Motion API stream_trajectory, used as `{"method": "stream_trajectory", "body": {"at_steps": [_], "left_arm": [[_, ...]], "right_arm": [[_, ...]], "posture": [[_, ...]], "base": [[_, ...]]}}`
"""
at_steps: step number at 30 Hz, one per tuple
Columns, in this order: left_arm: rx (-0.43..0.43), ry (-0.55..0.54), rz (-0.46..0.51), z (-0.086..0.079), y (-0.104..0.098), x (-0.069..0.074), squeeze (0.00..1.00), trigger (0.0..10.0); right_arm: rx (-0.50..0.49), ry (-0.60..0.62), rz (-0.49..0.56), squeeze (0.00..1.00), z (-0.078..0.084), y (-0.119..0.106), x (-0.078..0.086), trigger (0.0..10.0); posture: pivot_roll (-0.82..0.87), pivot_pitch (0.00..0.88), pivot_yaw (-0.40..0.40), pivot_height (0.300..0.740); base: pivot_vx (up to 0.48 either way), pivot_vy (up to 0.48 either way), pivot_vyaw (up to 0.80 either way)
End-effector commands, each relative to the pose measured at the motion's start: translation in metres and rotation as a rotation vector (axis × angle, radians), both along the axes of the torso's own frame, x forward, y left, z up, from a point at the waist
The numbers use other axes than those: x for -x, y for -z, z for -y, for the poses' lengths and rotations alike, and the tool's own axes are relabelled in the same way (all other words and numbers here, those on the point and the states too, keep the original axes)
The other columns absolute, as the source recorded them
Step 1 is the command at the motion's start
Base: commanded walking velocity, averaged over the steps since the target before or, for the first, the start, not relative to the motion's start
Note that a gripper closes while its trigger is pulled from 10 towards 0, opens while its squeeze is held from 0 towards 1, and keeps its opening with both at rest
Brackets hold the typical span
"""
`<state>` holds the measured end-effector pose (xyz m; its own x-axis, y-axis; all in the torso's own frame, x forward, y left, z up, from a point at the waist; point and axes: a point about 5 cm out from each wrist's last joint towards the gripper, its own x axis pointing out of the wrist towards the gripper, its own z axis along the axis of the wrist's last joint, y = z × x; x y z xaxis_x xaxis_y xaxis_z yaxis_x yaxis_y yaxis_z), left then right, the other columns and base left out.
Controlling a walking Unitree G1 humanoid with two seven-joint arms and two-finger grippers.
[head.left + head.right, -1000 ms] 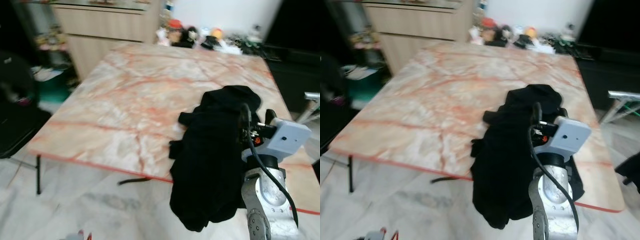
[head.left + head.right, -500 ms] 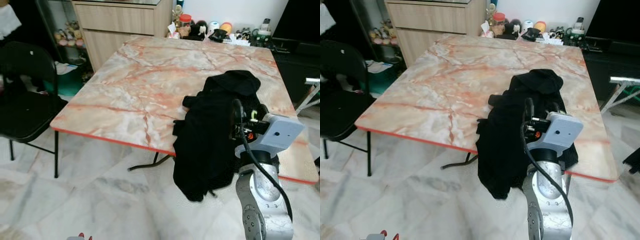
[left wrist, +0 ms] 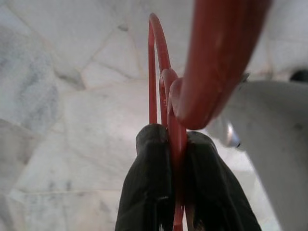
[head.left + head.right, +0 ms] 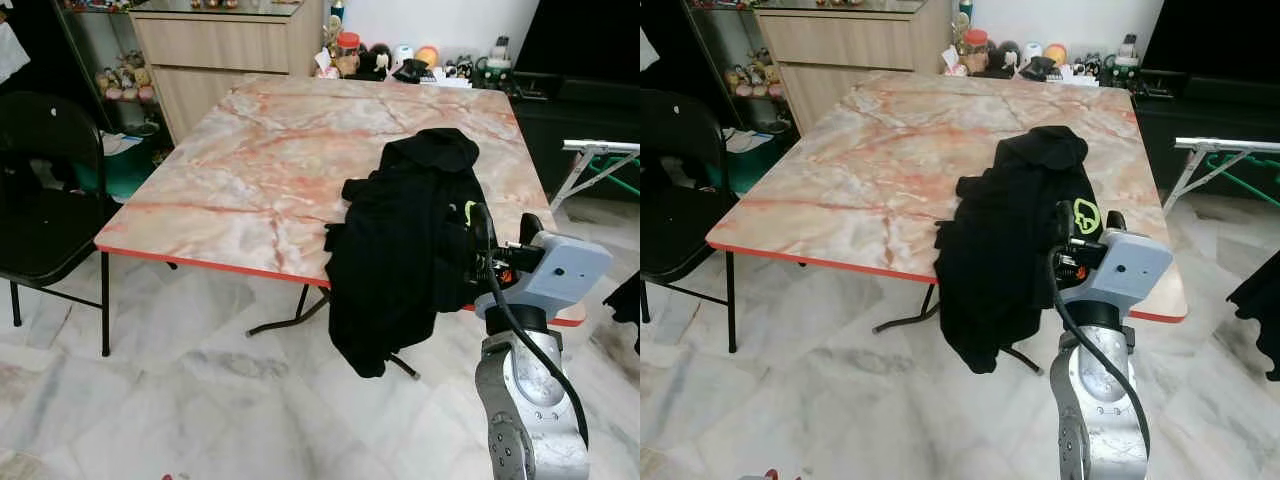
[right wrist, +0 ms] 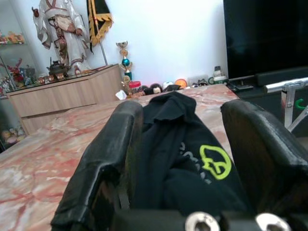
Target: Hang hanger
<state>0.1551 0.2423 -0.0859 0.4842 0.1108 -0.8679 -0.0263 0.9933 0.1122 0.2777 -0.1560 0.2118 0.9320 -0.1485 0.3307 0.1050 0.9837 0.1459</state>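
Observation:
A black garment (image 4: 405,240) with a green logo (image 4: 1086,216) lies on the marble-topped table (image 4: 260,160) and hangs over its near edge. My right gripper (image 4: 503,232) is at the garment's right side, level with the table edge. In the right wrist view its fingers (image 5: 103,168) are open and empty, with the black fabric (image 5: 178,159) beyond them. My left gripper (image 3: 171,139) hangs low over the floor, shut on the thin wire of a red hanger (image 3: 154,72), whose thicker red part crosses close to the camera.
A black folding chair (image 4: 40,200) stands left of the table. A wooden cabinet (image 4: 230,45) and small figurines and jars (image 4: 400,62) are at the far side. A metal rack (image 4: 595,155) stands on the right. Pale marble floor (image 4: 200,380) spreads in front.
The view has pulled back, so the whole table and the chair now show. The green logo on the garment has come into sight beside my right gripper.

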Motion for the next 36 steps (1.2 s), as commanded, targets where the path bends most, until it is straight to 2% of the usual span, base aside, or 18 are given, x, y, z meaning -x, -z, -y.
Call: {"method": "stream_trajectory", "body": {"at_steps": [1, 14, 19, 23, 27, 32, 35, 36], "left_arm": [[0.015, 0.003, -0.017, 0.005, 0.003, 0.005, 0.0, 10.0], [0.02, 0.011, -0.019, 0.005, 0.003, 0.005, 0.0, 10.0], [0.02, 0.01, -0.018, 0.005, 0.003, 0.005, 0.0, 10.0], [0.019, 0.012, -0.02, 0.005, 0.003, 0.005, 0.0, 10.0], [0.021, 0.013, -0.02, 0.005, 0.003, 0.005, 0.0, 10.0], [0.024, 0.014, -0.02, 0.005, 0.003, 0.005, 0.0, 10.0], [0.022, 0.016, -0.021, 0.005, 0.003, 0.005, 0.0, 10.0], [0.022, 0.016, -0.021, 0.005, 0.003, 0.005, 0.0, 10.0]], "right_arm": [[-0.004, 0.005, 0.003, 0.0, 0.002, -0.002, 0.0, 10.0], [0.01, 0.043, 0.007, 0.0, 0.014, 0.0, 0.002, 10.0], [-0.001, 0.06, -0.021, 0.0, 0.017, 0.007, 0.002, 10.0], [-0.027, 0.07, -0.05, 0.0, 0.019, 0.015, 0.005, 10.0], [-0.007, 0.069, -0.056, 0.0, 0.019, 0.018, 0.005, 10.0], [0.039, 0.071, -0.113, 0.0, 0.028, 0.032, 0.002, 10.0], [0.056, 0.061, -0.192, 0.0, 0.035, 0.053, 0.0, 10.0], [0.056, 0.061, -0.192, 0.0, 0.035, 0.053, 0.0, 10.0]], "posture": [[-0.03, 0.162, 0.017, 0.74], [-0.03, 0.169, 0.02, 0.74], [-0.03, 0.17, 0.02, 0.74], [-0.03, 0.172, 0.022, 0.74], [-0.03, 0.171, 0.023, 0.74], [-0.03, 0.171, 0.023, 0.74], [-0.04, 0.17, 0.025, 0.74], [-0.04, 0.17, 0.025, 0.74]], "base": [[0.0, -0.48, 0.0], [0.0, -0.48, 0.0], [0.0, -0.48, 0.0], [0.0, -0.48, -0.75], [0.0, -0.48, 0.0], [0.0, -0.48, 0.0], [0.0, -0.48, 0.0], [0.0, -0.48, 0.0]]}}
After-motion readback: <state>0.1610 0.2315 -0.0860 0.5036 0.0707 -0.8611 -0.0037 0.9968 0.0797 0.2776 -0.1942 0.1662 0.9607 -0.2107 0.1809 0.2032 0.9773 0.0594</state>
